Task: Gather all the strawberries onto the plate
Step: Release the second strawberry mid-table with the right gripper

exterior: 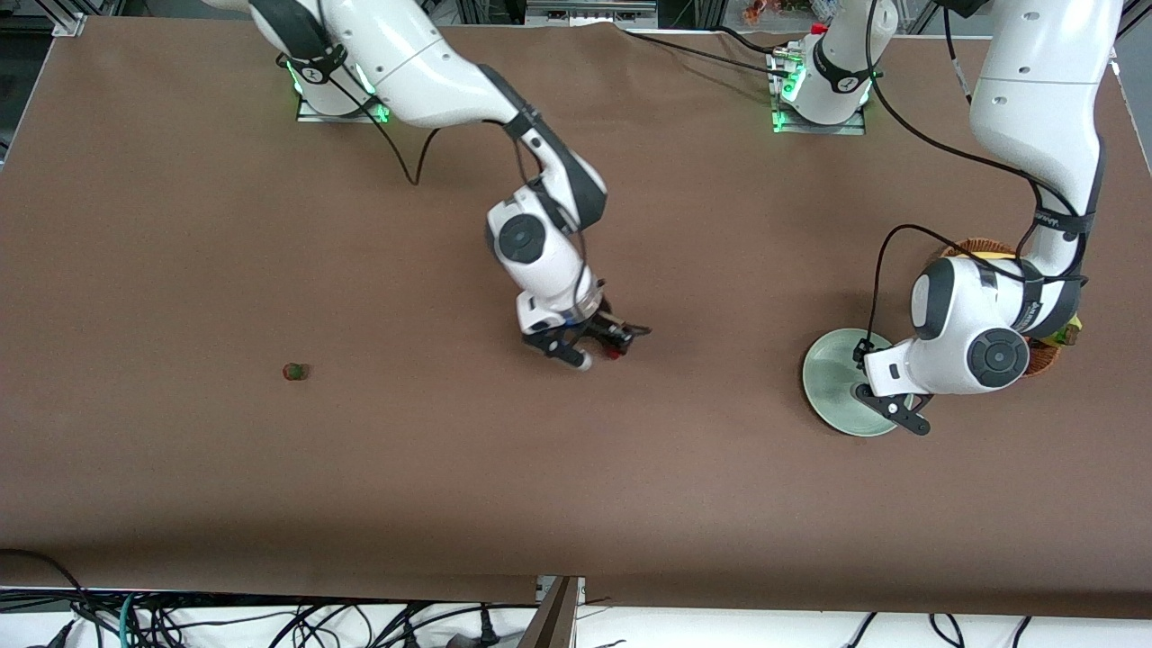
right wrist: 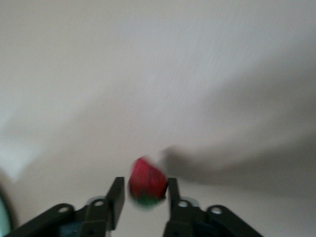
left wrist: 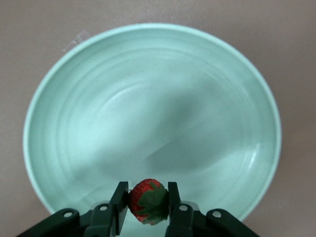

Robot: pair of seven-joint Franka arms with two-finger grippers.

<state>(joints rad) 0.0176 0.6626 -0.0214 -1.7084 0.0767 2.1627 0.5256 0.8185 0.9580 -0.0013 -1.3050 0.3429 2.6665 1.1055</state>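
Brown cloth covered the table (exterior: 180,225). Toward the left arm's end lay the plate (exterior: 832,378), with a basket (exterior: 1044,360) just beside it, mostly hidden by the arm. The left gripper (left wrist: 148,202) hung over the plate, fingers pinched tight on a strawberry (left wrist: 147,200). The right gripper (right wrist: 143,195) was over mid-table with a second berry (right wrist: 146,183) between its fingers; whether they gripped it I could not tell. A third berry (exterior: 294,371) lay toward the right arm's end
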